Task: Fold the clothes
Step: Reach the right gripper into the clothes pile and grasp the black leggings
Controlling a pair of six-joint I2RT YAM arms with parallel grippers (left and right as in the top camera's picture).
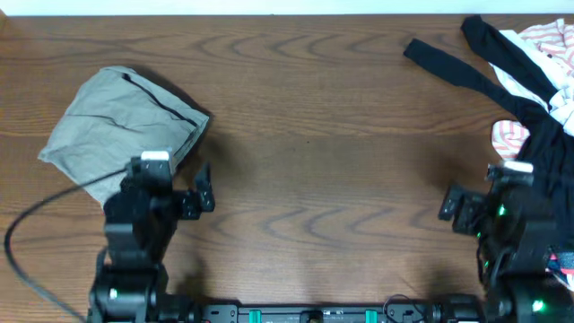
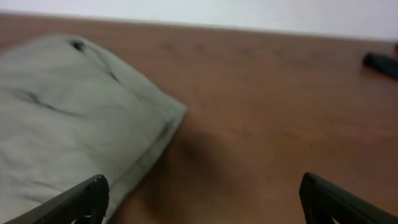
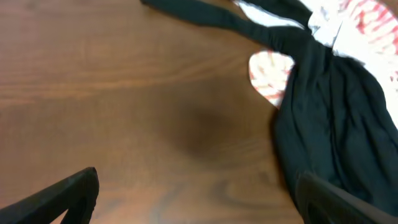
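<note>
Leggings, black and unfolded, lie heaped at the far right of the tabletop. One narrow leg trails out toward the middle and the bulk is draped over white and red-striped garments. The right hand hovers just beside the heap with its fingers spread wide and nothing between them. The left hand, spread and empty too, sits well apart on the other side, near a folded khaki-grey garment.

The tangle looks like the main hazard. Because the black fabric overlaps the striped cloth, a pinch taken too deep could catch both layers and drag the wrong garment into the open. The stretchy legs may also lengthen instead of sliding, so a pull could leave them twisted. The heap runs past the right edge of the overhead view, and a careless tug might spill part of it off that side.

No brand, label or legible writing shows on any garment or on the arms.
</note>
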